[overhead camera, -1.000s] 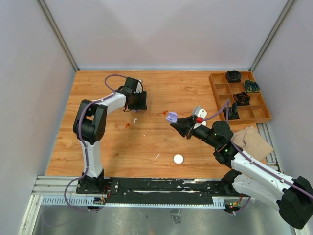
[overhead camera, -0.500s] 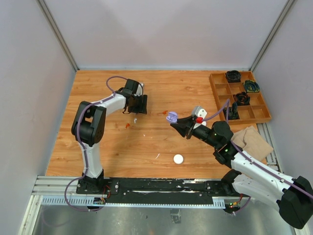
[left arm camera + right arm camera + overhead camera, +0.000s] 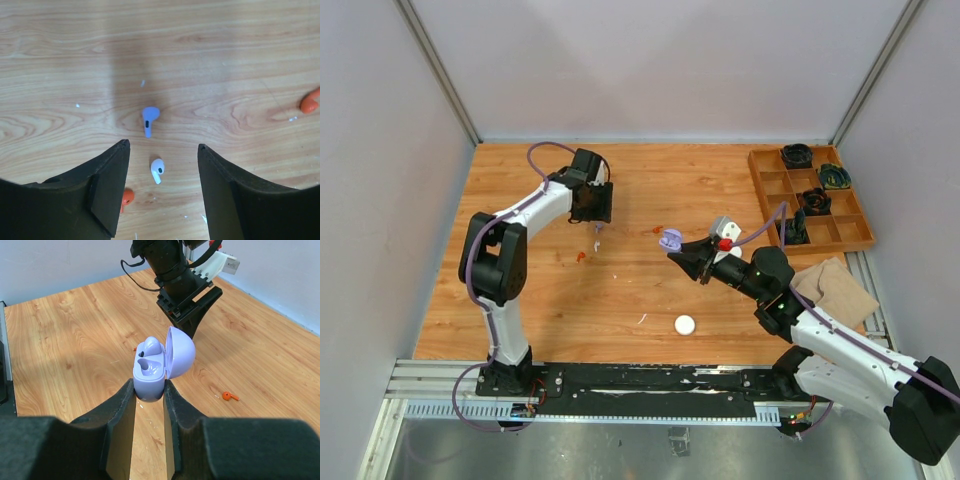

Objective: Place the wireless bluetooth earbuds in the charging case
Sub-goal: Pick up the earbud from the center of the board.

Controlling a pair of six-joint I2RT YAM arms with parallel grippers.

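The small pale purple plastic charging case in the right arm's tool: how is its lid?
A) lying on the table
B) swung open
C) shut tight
B: the small pale purple plastic charging case, pinched by the right tool, has its domed lid standing up at its side, inside showing.

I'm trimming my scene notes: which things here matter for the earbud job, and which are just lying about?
Job: open lilac charging case in right gripper; pale purple earbud; white earbud; orange earbud.
Lying about: wooden tray; brown cloth; white puck.
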